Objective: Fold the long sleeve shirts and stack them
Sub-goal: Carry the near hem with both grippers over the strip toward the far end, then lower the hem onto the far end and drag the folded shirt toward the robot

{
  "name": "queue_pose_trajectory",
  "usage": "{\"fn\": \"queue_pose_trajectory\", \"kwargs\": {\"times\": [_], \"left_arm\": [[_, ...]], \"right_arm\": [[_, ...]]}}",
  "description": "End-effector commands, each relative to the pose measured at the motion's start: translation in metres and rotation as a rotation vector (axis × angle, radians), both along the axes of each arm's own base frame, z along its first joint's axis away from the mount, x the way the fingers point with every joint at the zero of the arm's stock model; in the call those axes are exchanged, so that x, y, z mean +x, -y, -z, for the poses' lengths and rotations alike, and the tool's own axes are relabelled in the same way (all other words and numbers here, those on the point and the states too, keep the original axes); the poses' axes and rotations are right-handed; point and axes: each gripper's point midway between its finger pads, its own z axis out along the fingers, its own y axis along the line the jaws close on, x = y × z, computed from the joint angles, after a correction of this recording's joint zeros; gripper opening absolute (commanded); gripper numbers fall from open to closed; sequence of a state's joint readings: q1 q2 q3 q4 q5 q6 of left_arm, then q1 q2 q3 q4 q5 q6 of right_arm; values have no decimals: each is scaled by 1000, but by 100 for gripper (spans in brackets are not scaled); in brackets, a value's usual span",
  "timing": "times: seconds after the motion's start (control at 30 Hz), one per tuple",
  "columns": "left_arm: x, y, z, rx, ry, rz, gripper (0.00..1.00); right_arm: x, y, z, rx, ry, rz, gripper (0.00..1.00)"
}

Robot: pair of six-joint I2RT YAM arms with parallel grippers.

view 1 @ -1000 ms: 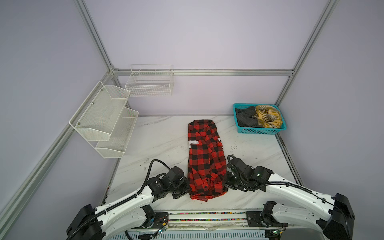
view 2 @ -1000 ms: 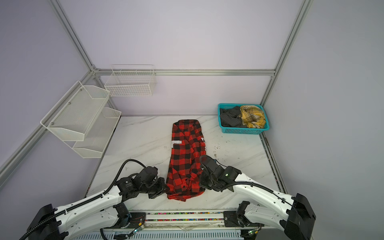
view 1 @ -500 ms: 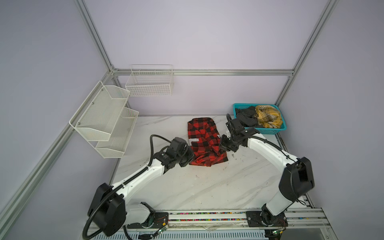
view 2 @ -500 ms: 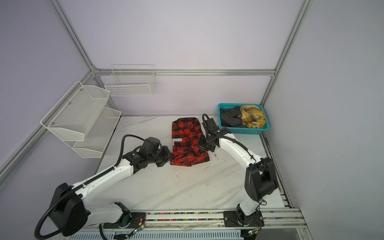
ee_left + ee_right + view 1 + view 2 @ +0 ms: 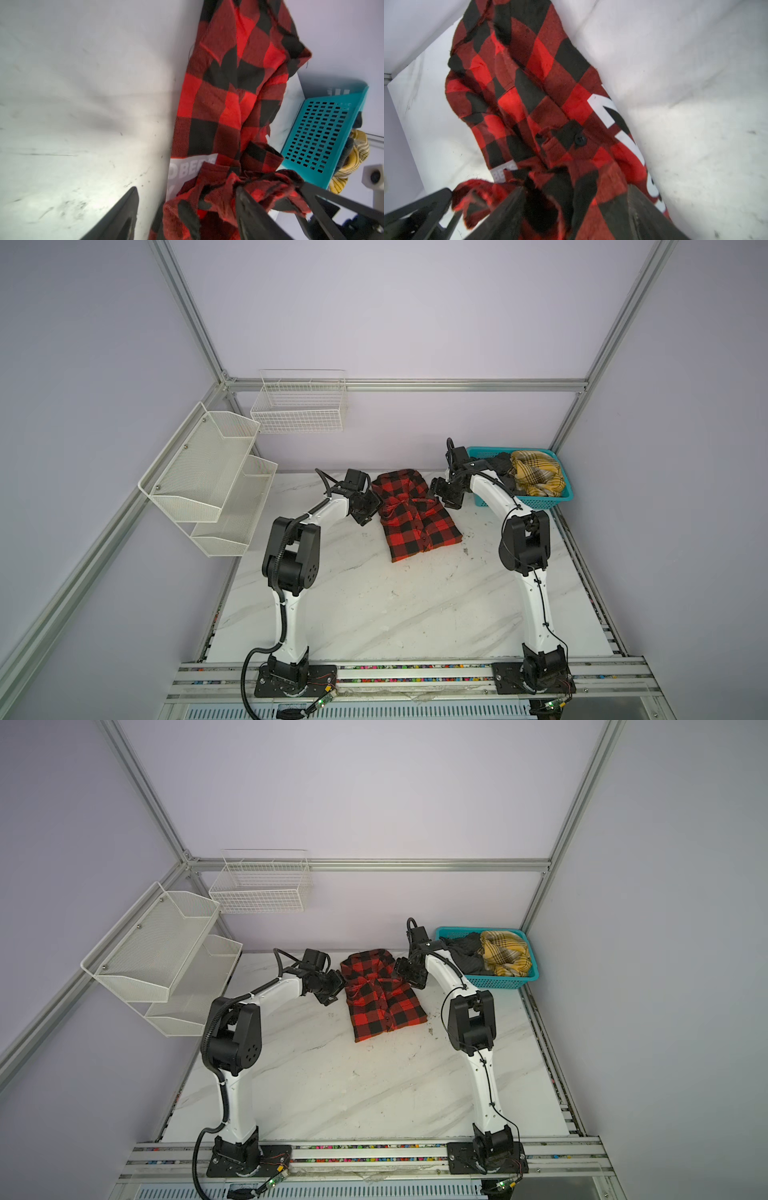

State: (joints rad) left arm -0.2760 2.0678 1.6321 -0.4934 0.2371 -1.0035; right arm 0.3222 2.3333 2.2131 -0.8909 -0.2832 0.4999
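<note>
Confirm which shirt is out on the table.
The red-and-black check shirt, lying on the table; the yellow plaid shirt and dark grey shirt sit in the teal basket.

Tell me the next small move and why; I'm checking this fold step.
Probably lift both straight up off the red-and-black buffalo-check shirt: it lies doubled on the table, and the left end effector and right end effector stand open around its rumpled edge, so retreating sideways could drag it.
</note>
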Motion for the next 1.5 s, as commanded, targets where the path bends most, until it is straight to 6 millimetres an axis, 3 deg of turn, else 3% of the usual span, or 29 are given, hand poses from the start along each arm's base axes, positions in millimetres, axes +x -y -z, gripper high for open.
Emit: {"fn": "queue_pose_trajectory", "kwargs": {"times": [0.0, 0.13, 0.27, 0.4, 0.47, 0.63, 0.73, 0.9, 1.0, 1.1, 1.23, 1.3, 1.37, 1.4, 1.47], "left_arm": [[-1, 14, -132, 20, 283, 92, 75], [-47, 49, -128, 81, 231, 210, 68], [-74, 84, -105, 56, 186, 278, 53], [-66, 108, -75, 3, 127, 317, 40], [-59, 115, -62, 1, 110, 337, 38], [-41, 115, -27, 46, 65, 352, 37], [-43, 112, -2, 82, 11, 369, 36], [-76, 100, 27, 125, -75, 398, 33], [-109, 80, 39, 188, -111, 414, 34], [-149, 62, 47, 243, -135, 448, 34], [-226, 50, 60, 243, -198, 504, 34], [-263, 48, 62, 212, -207, 522, 34], [-283, 43, 54, 161, -204, 507, 36], [-283, 40, 44, 150, -177, 492, 39], [-265, 32, 6, 129, -61, 454, 46]], "right_arm": [[-21, 23, -60, -109, 91, -10, 80], [-39, 40, -49, -217, 88, -20, 80], [-48, 38, -41, -202, 108, -58, 68], [-45, 23, -17, -142, 99, -114, 36], [-39, 13, -7, -119, 99, -144, 26], [-27, 1, 23, -106, 78, -176, 24], [-35, -2, 44, -115, 28, -181, 25], [-77, -25, 61, -123, -23, -231, 29], [-111, -33, 58, -83, -49, -228, 29], [-159, -45, 59, -47, -83, -235, 30], [-230, -54, 68, -48, -135, -245, 32], [-252, -50, 63, -34, -136, -216, 33], [-262, -46, 45, -8, -111, -177, 34], [-264, -46, 36, 10, -95, -164, 35], [-264, -51, 16, 54, -58, -142, 37]]}}
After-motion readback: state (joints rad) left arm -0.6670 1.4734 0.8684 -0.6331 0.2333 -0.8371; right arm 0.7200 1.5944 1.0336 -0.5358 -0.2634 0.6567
